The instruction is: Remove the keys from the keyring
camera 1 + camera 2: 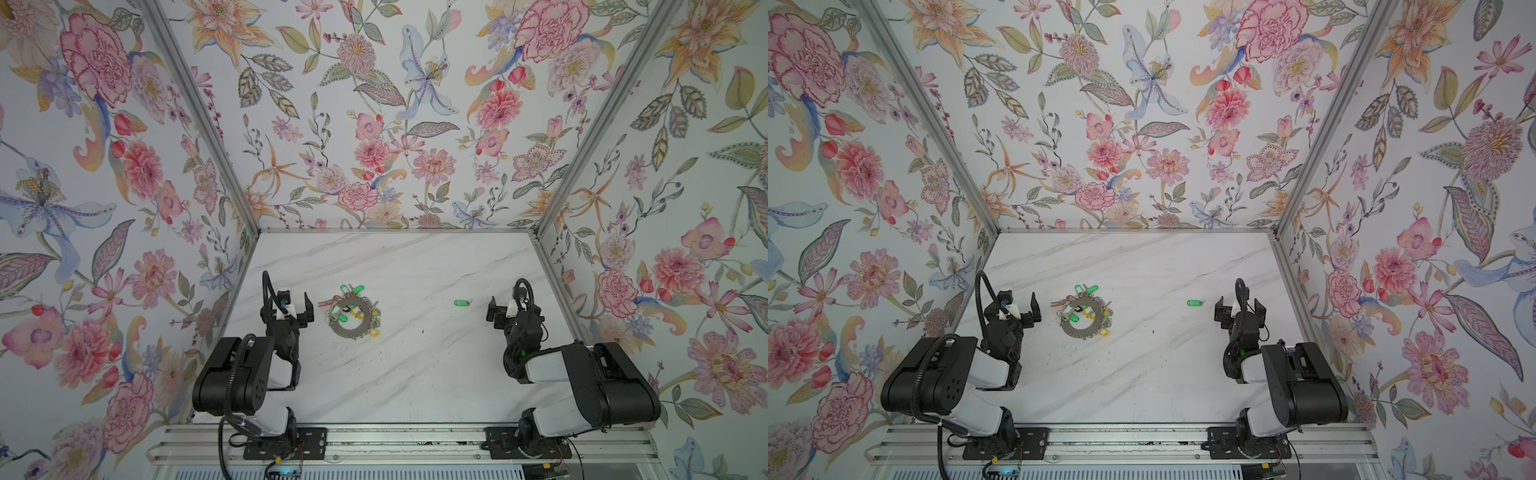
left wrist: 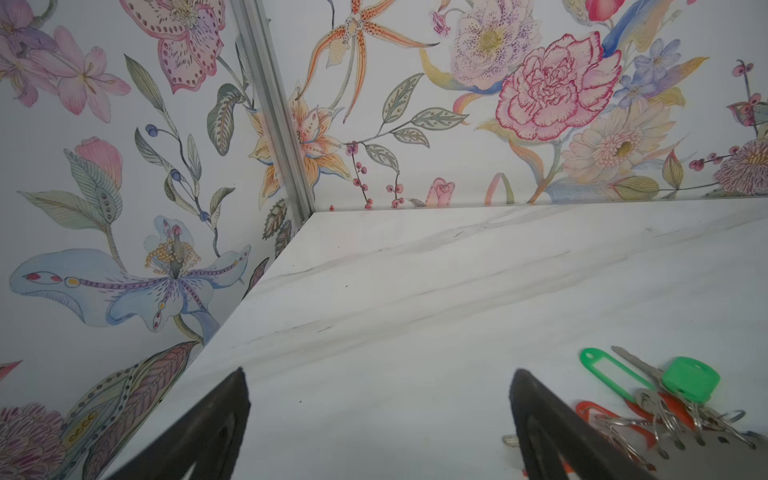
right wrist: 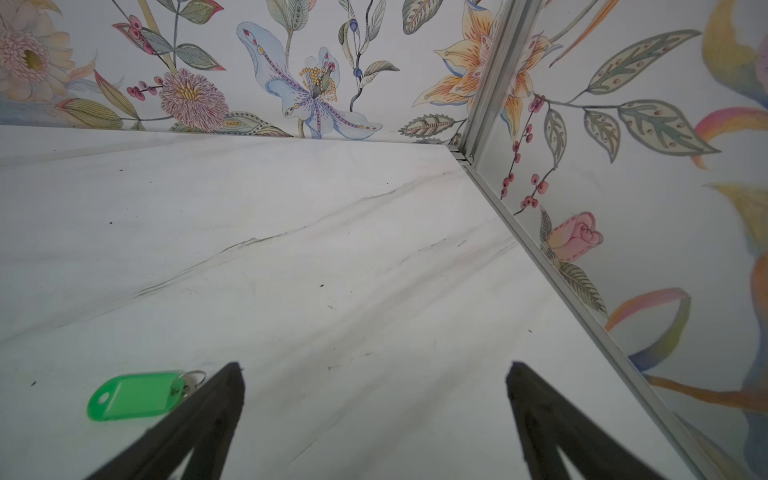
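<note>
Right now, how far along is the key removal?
Done: one green key tag lies alone on the marble table, apart from the keyring. In hand: nothing; left gripper and right gripper are open and empty. Left: the remaining keys, green, yellow and red tags, clustered at the keyring.

— What do we see of the keyring [image 1: 349, 333]?
— We see a flat grey disc lying level, keys [image 1: 347, 289] bunched round it: green tags at twelve o'clock, yellow at five.
— Any apart?
— One green-tagged key [image 1: 461, 302], at its three o'clock, well apart.
</note>
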`<action>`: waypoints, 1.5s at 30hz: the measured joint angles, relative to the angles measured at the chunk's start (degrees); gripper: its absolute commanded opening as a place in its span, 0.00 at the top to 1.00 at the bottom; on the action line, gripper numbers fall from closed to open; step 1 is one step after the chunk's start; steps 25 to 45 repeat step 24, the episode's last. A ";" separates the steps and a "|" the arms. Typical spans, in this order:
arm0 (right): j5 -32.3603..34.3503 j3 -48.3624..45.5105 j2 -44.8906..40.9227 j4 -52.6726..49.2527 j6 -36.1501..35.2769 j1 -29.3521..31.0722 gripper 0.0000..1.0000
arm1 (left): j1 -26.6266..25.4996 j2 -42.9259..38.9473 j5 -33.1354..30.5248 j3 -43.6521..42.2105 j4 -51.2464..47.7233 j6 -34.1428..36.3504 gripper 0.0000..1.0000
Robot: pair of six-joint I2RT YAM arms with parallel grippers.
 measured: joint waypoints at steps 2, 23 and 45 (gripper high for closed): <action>-3.02 1.73 0.68 -2.05 0.22 -1.75 0.01 | 0.00 0.00 0.20 0.00 -0.63 0.48 0.01; -6.97 2.03 0.74 -2.12 0.37 -1.16 0.01 | -0.33 0.00 1.51 1.55 -2.51 1.75 0.01; -7.02 2.03 0.74 -2.19 0.37 -1.16 0.01 | -0.33 0.00 1.51 1.55 -2.58 1.75 0.01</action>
